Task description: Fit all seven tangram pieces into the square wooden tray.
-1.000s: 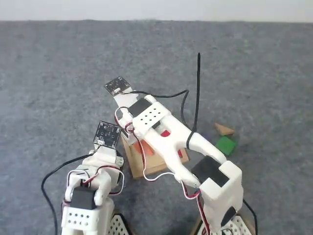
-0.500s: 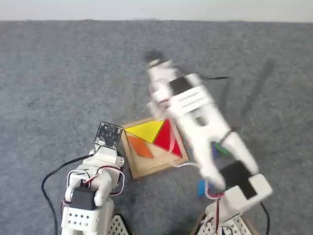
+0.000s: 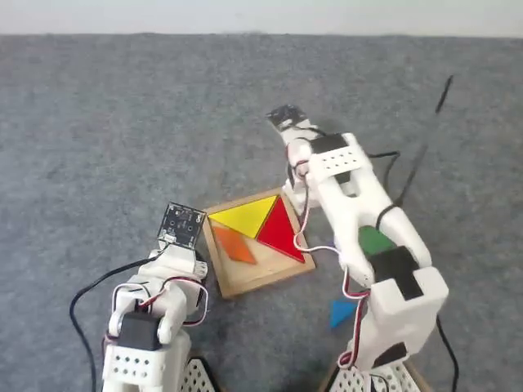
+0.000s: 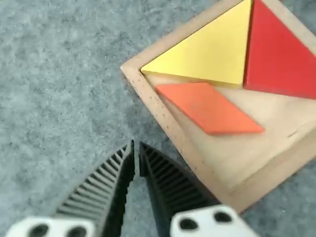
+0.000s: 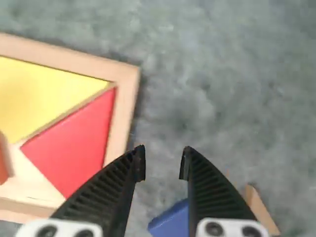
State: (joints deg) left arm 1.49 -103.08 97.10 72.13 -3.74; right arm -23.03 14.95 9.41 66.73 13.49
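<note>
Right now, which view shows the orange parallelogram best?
The left wrist view: the orange parallelogram lies whole and close in the tray. The high view shows it small; the right wrist view catches a sliver.

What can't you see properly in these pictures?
High view: the right arm covers part of the green piece and the blue triangle.
Right wrist view: the end effector hides part of a blue piece; the edge cuts a tan piece.
Left wrist view: edge crops the tray.

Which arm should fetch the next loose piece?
Right. The green piece and blue piece lie on its side, and the right tool is open. The left tool sits shut on the tray's other side.
</note>
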